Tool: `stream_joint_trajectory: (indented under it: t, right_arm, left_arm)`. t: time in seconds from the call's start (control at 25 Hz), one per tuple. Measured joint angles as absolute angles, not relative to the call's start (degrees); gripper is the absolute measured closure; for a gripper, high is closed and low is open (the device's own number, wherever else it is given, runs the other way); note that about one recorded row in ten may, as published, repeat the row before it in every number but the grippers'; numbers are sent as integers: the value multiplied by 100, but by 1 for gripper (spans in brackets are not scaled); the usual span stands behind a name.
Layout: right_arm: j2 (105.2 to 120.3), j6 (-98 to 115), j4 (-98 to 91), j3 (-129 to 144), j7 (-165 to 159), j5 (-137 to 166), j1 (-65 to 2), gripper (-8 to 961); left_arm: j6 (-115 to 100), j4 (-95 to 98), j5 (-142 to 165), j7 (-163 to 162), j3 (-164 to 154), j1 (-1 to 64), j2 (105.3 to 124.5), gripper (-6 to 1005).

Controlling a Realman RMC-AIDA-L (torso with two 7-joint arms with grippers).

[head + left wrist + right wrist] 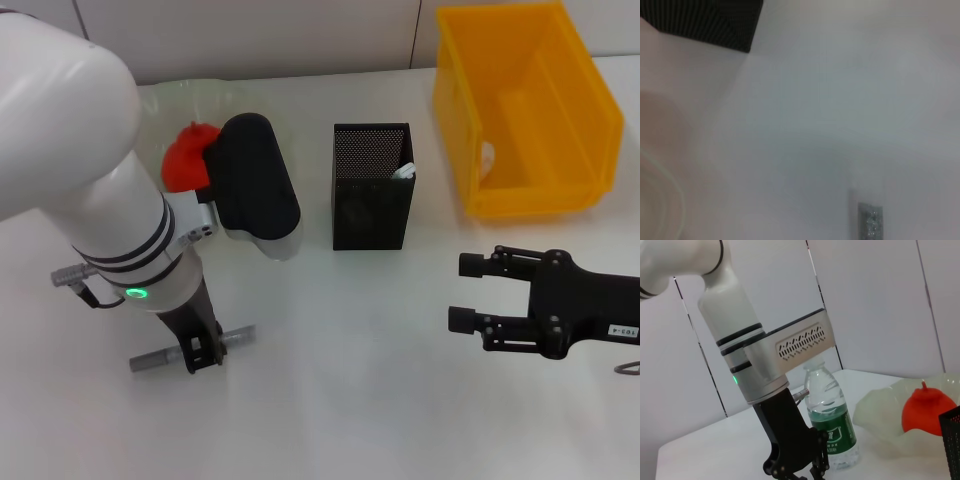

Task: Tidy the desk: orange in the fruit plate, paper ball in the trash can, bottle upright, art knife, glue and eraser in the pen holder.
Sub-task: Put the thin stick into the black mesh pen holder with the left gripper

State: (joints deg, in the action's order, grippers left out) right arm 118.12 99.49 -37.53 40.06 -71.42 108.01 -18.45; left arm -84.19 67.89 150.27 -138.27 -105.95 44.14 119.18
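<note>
My left gripper [201, 352] is down at the table over the middle of the grey art knife [237, 338], which lies flat near the front left. The knife's end [870, 225] also shows in the left wrist view. The orange [186, 157] sits in the pale-green fruit plate [190, 95] behind the left arm. The bottle [832, 425] stands upright beside that arm. The black mesh pen holder [372, 190] stands mid-table with a white item [403, 172] poking up inside. A white wad, seemingly the paper ball [488, 157], lies in the yellow trash can [540, 120]. Glue and eraser are out of view. My right gripper [462, 293] hovers open and holds nothing at the front right.
The left forearm and its black wrist housing [255, 185] cover part of the fruit plate. White tabletop lies between the two grippers. A wall runs along the table's far edge.
</note>
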Motion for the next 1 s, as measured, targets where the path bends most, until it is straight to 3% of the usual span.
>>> stream_joint_trajectory:
  t: [1.0]
  right_arm:
    - [11708, 9970, -3735, 3739, -7166, 10840, -1728, 200]
  left_arm:
    - [-8139, 7371, 14798, -13560, -10262, 4290, 11917, 851]
